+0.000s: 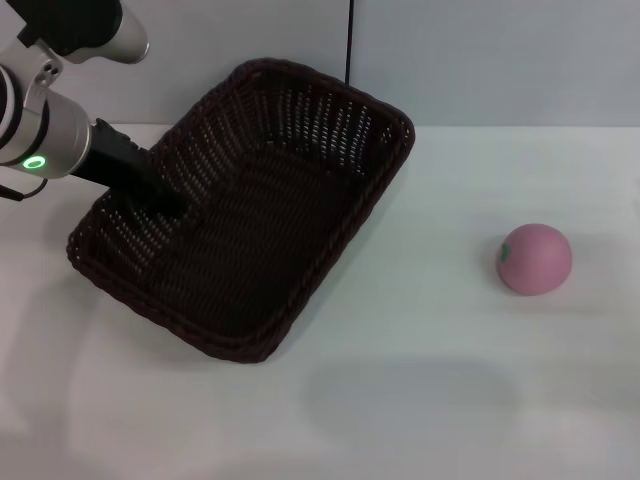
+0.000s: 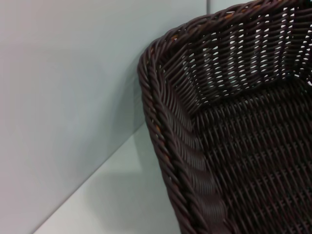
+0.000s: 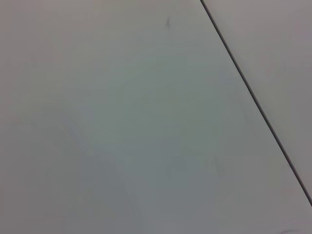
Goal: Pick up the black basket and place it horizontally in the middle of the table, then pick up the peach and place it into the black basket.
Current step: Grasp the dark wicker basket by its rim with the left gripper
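The black basket [image 1: 260, 230] sits diagonally on the left half of the white table [image 1: 450, 380], one corner pointing to the back wall. My left gripper [image 1: 160, 195] reaches in from the left over the basket's left long rim, part open, one dark finger inside the wall. The left wrist view shows the braided rim and a corner of the basket [image 2: 180, 146] close up. The peach [image 1: 535, 259], pale pink with a small green mark, lies on the table to the right, well apart from the basket. My right gripper is out of view.
A grey-white wall [image 1: 500, 60] with a dark vertical seam [image 1: 350, 40] stands behind the table. The right wrist view shows only a plain pale surface with a dark line [image 3: 253, 97].
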`<state>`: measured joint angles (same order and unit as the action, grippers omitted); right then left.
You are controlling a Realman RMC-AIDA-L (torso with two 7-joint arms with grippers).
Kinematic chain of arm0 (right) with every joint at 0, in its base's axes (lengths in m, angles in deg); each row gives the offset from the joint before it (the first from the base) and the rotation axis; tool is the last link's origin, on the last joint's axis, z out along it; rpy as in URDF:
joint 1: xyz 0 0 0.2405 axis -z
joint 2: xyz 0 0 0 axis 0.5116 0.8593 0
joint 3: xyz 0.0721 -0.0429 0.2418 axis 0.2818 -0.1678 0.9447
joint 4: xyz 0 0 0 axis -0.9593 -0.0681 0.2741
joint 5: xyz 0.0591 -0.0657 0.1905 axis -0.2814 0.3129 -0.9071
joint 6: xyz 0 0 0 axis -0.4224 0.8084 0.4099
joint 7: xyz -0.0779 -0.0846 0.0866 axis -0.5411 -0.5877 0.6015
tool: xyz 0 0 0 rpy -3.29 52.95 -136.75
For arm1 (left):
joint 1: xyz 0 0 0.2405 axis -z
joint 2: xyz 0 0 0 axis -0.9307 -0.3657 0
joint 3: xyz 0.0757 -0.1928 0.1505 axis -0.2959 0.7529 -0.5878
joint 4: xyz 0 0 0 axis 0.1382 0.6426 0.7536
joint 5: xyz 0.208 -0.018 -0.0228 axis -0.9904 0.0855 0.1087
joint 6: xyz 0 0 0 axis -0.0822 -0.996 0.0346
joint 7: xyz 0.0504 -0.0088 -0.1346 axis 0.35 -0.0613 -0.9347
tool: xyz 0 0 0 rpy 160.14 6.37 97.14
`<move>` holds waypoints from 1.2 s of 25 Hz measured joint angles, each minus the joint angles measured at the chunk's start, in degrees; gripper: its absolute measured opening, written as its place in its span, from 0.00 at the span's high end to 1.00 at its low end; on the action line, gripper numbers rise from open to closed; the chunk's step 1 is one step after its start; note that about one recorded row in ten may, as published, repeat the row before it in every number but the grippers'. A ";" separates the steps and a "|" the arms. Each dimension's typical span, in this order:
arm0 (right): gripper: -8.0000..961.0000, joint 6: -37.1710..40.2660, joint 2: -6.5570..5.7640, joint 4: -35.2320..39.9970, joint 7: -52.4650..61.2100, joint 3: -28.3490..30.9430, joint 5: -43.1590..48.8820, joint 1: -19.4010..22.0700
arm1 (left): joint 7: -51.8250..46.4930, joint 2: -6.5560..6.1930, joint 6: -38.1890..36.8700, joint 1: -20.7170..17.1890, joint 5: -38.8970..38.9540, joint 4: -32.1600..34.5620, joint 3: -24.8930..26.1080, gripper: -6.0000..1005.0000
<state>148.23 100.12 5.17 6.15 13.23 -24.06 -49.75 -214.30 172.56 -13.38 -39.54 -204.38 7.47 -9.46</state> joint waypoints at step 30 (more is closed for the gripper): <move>0.36 0.40 -0.09 0.80 -0.07 0.04 -0.16 0.09 | 13.05 -0.27 1.57 1.73 -2.38 1.26 -1.54 0.71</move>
<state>148.62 100.03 5.98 6.08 13.27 -24.22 -49.66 -201.25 172.30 -11.81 -37.81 -206.76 8.73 -10.99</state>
